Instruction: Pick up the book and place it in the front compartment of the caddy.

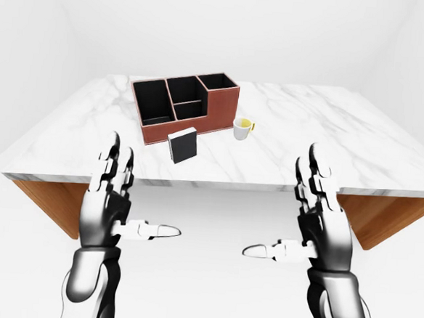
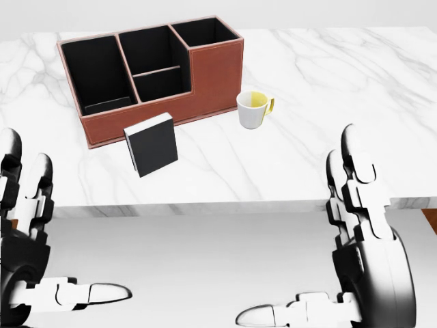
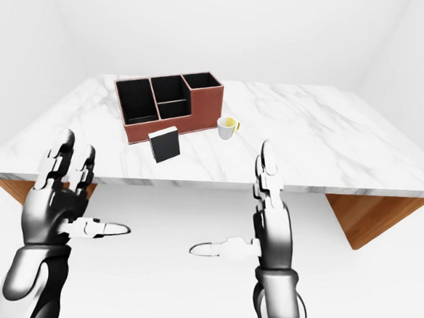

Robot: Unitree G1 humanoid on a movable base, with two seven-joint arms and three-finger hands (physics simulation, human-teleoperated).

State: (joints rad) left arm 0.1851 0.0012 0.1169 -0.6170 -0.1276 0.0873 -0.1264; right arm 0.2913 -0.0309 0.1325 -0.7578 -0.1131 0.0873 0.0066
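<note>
A small black book (image 2: pixel 151 144) with a white page edge stands upright on the marble table (image 2: pixel 328 89), just below the caddy in the head view. The reddish-brown caddy (image 2: pixel 153 75) has several black compartments and stands at the upper left. My left hand (image 1: pixel 115 196) and right hand (image 1: pixel 314 213) are both open and empty, fingers up and thumbs pointing inward, held below the table's near edge, well short of the book.
A white mug (image 2: pixel 253 109) with a yellow inside and handle stands to the right of the caddy. The table has wooden supports (image 1: pixel 383 214) under its near corners. White floor lies between me and the table.
</note>
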